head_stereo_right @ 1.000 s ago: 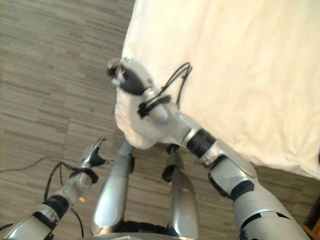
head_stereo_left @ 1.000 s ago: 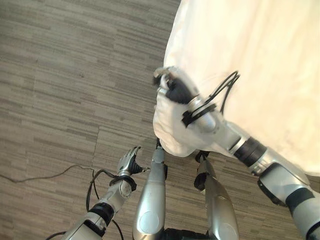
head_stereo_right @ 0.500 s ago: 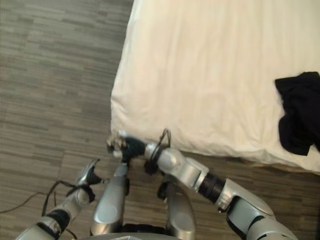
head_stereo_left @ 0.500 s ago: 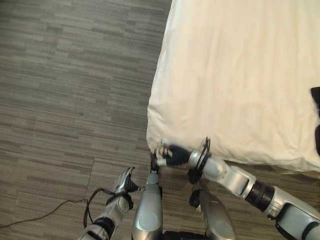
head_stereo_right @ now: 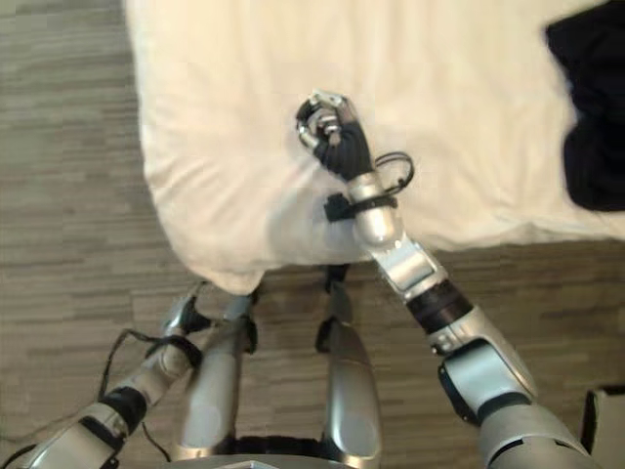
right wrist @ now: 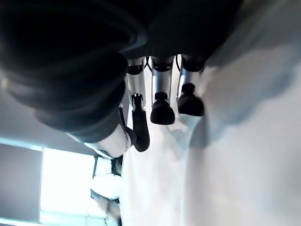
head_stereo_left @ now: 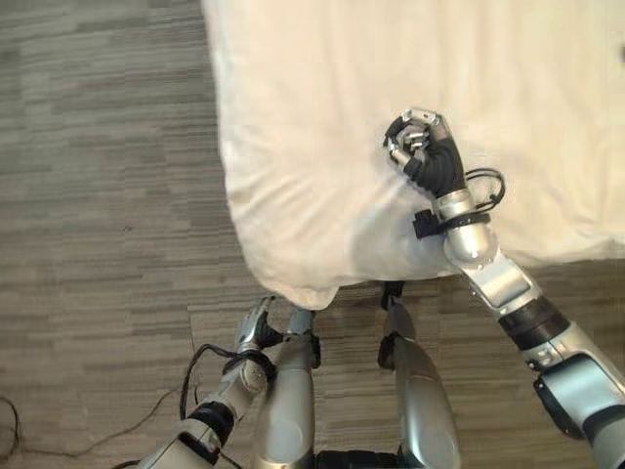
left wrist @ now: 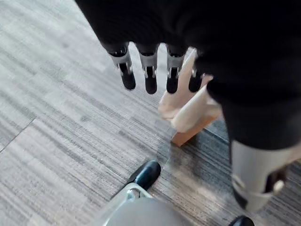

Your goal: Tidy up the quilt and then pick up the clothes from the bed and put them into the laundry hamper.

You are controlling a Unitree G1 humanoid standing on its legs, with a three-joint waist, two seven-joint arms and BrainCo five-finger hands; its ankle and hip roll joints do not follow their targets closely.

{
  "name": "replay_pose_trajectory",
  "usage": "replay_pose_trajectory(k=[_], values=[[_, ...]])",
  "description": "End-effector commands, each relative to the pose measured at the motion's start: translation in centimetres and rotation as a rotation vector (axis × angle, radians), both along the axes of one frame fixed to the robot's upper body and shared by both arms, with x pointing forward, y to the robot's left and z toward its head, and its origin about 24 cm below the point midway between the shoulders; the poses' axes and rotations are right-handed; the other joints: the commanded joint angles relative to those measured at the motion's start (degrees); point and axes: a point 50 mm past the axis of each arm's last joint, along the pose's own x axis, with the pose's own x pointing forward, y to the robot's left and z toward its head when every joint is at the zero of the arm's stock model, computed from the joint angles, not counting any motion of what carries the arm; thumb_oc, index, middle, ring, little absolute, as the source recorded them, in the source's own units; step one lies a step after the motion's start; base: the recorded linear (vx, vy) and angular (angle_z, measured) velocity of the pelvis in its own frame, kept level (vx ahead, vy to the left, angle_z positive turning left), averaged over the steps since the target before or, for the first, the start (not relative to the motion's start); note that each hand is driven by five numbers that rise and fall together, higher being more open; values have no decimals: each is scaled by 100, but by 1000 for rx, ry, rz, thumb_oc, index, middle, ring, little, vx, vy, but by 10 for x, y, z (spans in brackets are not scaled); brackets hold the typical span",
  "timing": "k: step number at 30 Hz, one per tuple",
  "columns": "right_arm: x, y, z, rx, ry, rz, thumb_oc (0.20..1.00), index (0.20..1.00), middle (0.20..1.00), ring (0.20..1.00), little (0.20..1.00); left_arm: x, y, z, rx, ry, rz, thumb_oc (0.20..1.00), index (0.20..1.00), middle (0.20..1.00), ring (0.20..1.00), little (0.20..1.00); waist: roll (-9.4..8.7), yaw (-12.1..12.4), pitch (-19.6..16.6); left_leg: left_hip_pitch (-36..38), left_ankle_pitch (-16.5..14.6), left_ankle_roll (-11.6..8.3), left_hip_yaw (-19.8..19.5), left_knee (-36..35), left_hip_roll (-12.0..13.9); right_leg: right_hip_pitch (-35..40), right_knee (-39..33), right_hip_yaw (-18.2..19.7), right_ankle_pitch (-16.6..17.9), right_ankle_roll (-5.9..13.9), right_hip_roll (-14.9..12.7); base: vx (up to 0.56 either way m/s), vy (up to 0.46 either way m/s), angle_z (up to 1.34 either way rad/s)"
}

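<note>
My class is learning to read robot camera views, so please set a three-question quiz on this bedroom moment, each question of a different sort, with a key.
1. True or false: the right hand is over the white quilt with curled fingers.
2. What lies at the far right on the quilt? A) black clothes B) a red pillow C) a book
3. Fill in: the left hand hangs low above the ____ floor.

Key: 1 true; 2 A; 3 wood-look.
</note>
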Motion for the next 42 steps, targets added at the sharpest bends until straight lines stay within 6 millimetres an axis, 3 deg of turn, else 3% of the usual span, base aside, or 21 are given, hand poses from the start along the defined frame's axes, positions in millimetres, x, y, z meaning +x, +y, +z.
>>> replay_pose_trajectory(k=[1,2,4,7,8,9,11,14,18,22,23,24,26,29,34,35,36,37,38,41,42], values=[[-19,-66,-68,-12,253,-184,200,200,200,200,200,-28,-21,-25,-110,108,46,1000,1000,1000,1000,1000,222,-410,-333,836,-811,99,-242,-254,-124,251,208,-485,-1075,749,-483,7,324,-71],[-19,-66,-68,-12,254,-185,200,200,200,200,200,-28,-21,-26,-110,109,45,1000,1000,1000,1000,1000,204,-409,-339,835,-781,105,-238,-276,-147,244,196,-476,-1058,756,-506,-15,296,-33],[-45,-94,-122,22,459,-301,200,200,200,200,200,-39,-16,-34,-120,165,93,1000,1000,1000,1000,1000,257,-582,-626,1209,-745,202,301,-509,-116,392,83,-614,-1013,897,-726,-129,238,-70],[-61,-105,-152,13,579,-361,200,200,200,200,200,-44,-9,-37,-102,188,99,1000,1000,1000,1000,1000,302,-628,-742,1292,-674,249,690,-574,-66,555,631,-1025,-1406,722,-692,-180,124,-93],[-72,-108,-178,-34,691,-382,351,351,351,351,351,-53,-4,-41,-102,217,117,1000,1000,1000,1000,1000,340,-582,-905,1410,-559,307,1076,-617,56,912,1211,-1548,-1750,567,-597,-204,65,-157],[-78,-107,-193,-70,756,-383,1000,1000,1000,1000,1000,-57,-1,-43,-103,231,132,1000,1000,1000,1000,1000,360,-530,-987,1486,-464,337,1289,-686,133,1013,1585,-1704,-1912,514,-562,-254,61,-137],[-84,-108,-207,-111,817,-392,1000,1000,1000,1000,1000,-66,2,-47,-100,259,148,1000,1000,1000,1000,1000,380,-458,-1126,1574,-370,344,1521,-805,229,1198,1797,-1889,-2057,474,-520,-94,-53,-132],[-108,-107,-259,-277,1066,-409,1000,1000,1000,1000,1000,-97,6,-63,-100,376,193,1000,1000,1000,1000,1000,438,181,-1664,1787,-132,259,2271,-1114,528,2388,1643,-2919,-2329,441,-792,-61,-232,-163],[-138,-115,-299,-391,1293,-457,1000,1000,1000,1000,1000,-102,7,-66,-99,395,195,1000,1000,1000,1000,1000,434,639,-1892,1807,164,-10,2148,-1222,755,2878,545,-2799,-2198,492,-561,-69,-426,-194],[-158,-122,-313,-482,1382,-457,1000,1000,1000,1000,1000,-105,3,-68,-104,395,199,1000,1000,1000,1000,1000,450,610,-1910,1801,259,-160,1972,-971,966,2947,-131,-2578,-2092,423,-281,-67,-356,-111],[-165,-122,-318,-531,1410,-439,1000,1000,1000,1000,1000,-102,-2,-66,-129,370,208,1000,1000,1000,1000,1000,479,704,-1794,1676,177,-133,1246,-498,760,2820,-139,-2260,-2185,386,-204,-67,-274,-118],[-165,-122,-318,-531,1410,-439,1000,1000,1000,1000,1000,-102,-2,-66,-129,369,208,1000,1000,1000,1000,1000,473,706,-1803,1654,179,-127,1248,-485,755,2802,-139,-2258,-2177,388,-210,-9,-201,-170],[-184,-128,-328,-558,1513,-449,1000,1000,1000,1000,1000,-96,-8,-65,-165,358,203,1000,1000,1000,1000,1000,380,724,-1735,1456,-218,-47,389,-267,-172,2757,-139,-1679,-2146,385,-88,117,-204,-231],[-197,-132,-335,-564,1590,-468,1000,1000,1000,1000,1000,-89,-15,-62,-197,346,169,1000,1000,1000,1000,1000,484,680,-1908,1220,15,163,833,-640,-543,2783,-139,-1409,-2186,314,236,238,-141,-161],[-205,-132,-339,-596,1619,-471,1000,1000,1000,1000,1000,-93,-15,-65,-205,370,173,1000,1000,1000,1000,1000,471,797,-1965,1578,87,320,777,-1149,-559,3088,67,-1309,-2358,221,545,276,-77,-58],[-200,-133,-337,-565,1606,-502,1000,1000,1000,1000,1000,-91,-11,-63,-197,365,179,1000,1000,1000,1000,1000,487,775,-1876,1934,33,428,830,-1330,-435,2739,1195,-1614,-2349,589,459,113,-48,-57],[-200,-133,-337,-565,1606,-503,1000,1000,1000,1000,1000,-90,-11,-63,-197,365,179,1000,1000,1000,1000,1000,483,775,-1867,1942,37,433,832,-1337,-445,2719,1250,-1612,-2380,595,441,131,-73,-73],[-190,-138,-332,-511,1584,-544,1000,1000,1000,1000,1000,-79,-4,-57,-174,323,189,1000,1000,1000,1000,1000,630,639,-1709,2119,73,447,824,-1443,-278,2070,2469,-1804,-2001,1136,139,45,-29,-39],[-187,-140,-331,-487,1575,-563,1000,1000,1000,1000,1000,-75,-1,-55,-169,308,202,1000,1000,1000,1000,1000,682,588,-1673,2219,110,426,764,-1542,-229,1907,2669,-1845,-1955,1198,21,46,-32,-22],[-187,-139,-331,-468,1575,-571,1000,1000,1000,1000,1000,-63,-2,-49,-158,270,182,1000,1000,1000,1000,1000,732,439,-1701,2256,129,347,489,-1630,-218,2019,1701,-1620,-2255,722,7,117,-142,46],[-189,-140,-331,-456,1581,-577,1000,1000,1000,1000,1000,-59,-7,-48,-150,263,153,1000,1000,1000,1000,1000,712,279,-1746,2275,95,324,323,-1620,-224,2057,954,-882,-2186,564,149,105,-165,49]])
